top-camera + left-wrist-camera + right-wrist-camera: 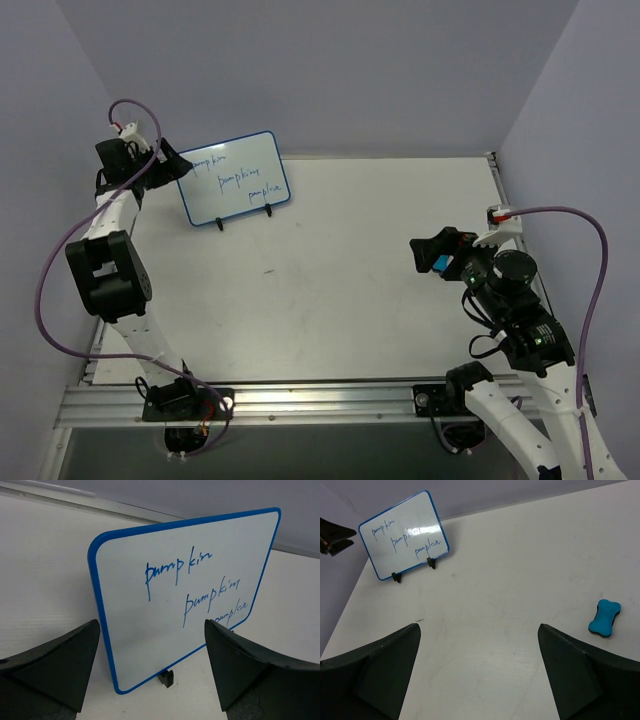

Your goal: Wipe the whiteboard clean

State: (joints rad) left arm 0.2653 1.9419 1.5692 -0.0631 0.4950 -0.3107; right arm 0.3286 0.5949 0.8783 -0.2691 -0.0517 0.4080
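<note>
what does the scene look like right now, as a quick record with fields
whiteboard: upright on stand, far left of table
writing: "pumpkin" three times in blue, not erased
eraser: blue, lying on table, not gripped
left gripper: open, beside whiteboard's left edge
right gripper: open, empty

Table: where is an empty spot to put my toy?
The middle of the table, between the whiteboard and the blue eraser, is bare. It's crowded back left, where the left gripper sits by the whiteboard, and around the right gripper.
</note>
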